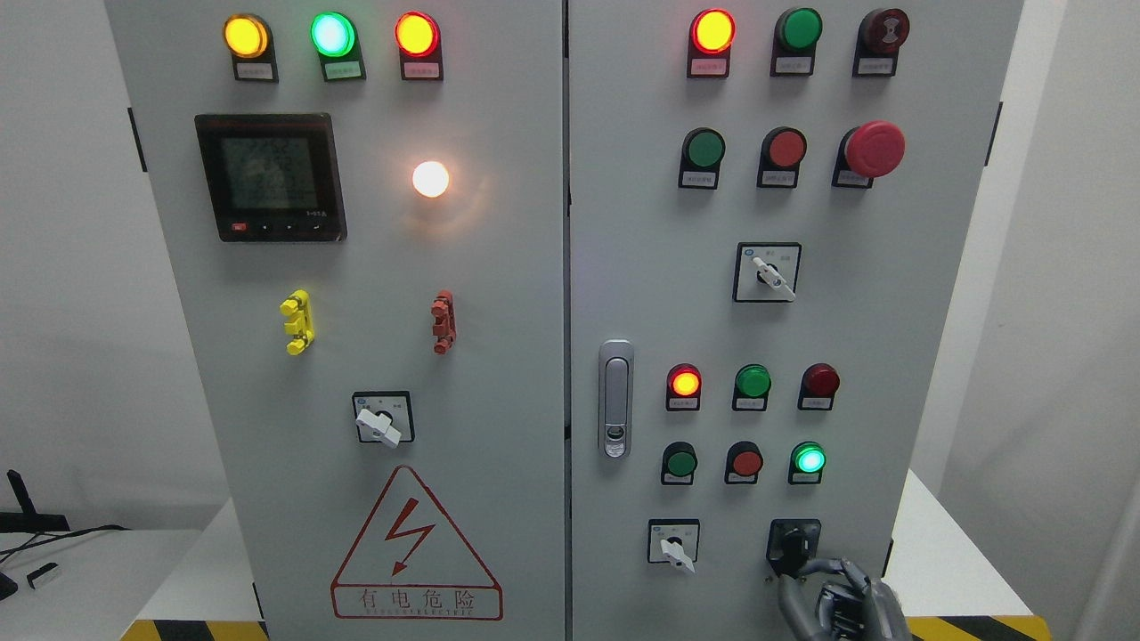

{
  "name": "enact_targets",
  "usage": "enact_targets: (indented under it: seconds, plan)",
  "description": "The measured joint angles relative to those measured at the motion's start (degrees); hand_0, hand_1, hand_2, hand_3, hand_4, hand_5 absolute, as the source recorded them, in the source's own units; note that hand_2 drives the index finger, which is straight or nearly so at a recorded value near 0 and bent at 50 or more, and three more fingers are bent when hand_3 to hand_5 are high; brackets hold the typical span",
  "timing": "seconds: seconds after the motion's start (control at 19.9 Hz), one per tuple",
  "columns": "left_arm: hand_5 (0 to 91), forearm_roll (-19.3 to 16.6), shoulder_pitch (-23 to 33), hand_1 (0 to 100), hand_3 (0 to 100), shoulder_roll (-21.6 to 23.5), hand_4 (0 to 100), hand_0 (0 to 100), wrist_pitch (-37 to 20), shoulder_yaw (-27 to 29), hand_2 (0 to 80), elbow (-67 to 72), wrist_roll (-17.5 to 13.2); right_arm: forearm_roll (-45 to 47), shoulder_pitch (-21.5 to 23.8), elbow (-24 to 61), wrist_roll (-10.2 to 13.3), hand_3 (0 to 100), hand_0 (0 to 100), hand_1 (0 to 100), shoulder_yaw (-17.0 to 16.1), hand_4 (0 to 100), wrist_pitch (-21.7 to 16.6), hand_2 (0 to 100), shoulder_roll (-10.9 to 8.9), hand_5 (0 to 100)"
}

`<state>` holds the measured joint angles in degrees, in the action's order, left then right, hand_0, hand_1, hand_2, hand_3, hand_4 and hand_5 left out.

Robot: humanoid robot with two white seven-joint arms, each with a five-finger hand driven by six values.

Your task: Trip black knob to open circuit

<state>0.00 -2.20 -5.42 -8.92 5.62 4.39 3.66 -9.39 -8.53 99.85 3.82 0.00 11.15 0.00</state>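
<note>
The black knob [793, 541] sits on a black plate at the lower right of the cabinet's right door [891, 427], and its lower part is partly hidden behind my fingers. My right hand [833, 595] comes up from the bottom edge just below and to the right of it. The grey fingers [846, 570] are loosely curled, with the thumb set apart. One fingertip reaches the lower edge of the knob's plate. Nothing is held between them. My left arm is not visible.
A white rotary switch [677, 545] sits left of the black knob. Above are a lit green lamp [809, 459], red and green push buttons and a lit red lamp [684, 383]. The door latch [614, 399] is near the centre seam. Yellow-black tape [980, 628] marks the base.
</note>
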Motion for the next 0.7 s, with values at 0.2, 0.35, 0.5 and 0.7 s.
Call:
enact_targets:
  seconds: [0.2,0.35,0.5,0.7]
  plan:
    - [0.0,0.00,0.00,39,0,0.00,0,12,0.00,0.00,0.0,0.00,0.00,-0.01,0.00,-0.07,-0.12,100,44,65,0.00,100,0.00,45,0.00,100]
    - [0.0,0.00,0.00,39,0,0.00,0,12,0.00,0.00,0.0,0.00,0.00,-0.01,-0.01,-0.11,-0.23,100,44,65,0.01,100,0.00,45,0.00,100]
    - [0.0,0.00,0.00,39,0,0.00,0,12,0.00,0.00,0.0,0.00,0.00,-0.01,-0.05,-0.15,-0.11,100,44,65,-0.40,100,-0.09,45,0.01,100]
    - [0.0,0.00,0.00,39,0,0.00,0,12,0.00,0.00,0.0,0.00,0.00,-0.01,-0.10,-0.14,0.09,100,44,65,-0.96,100,-0.23,45,0.01,100]
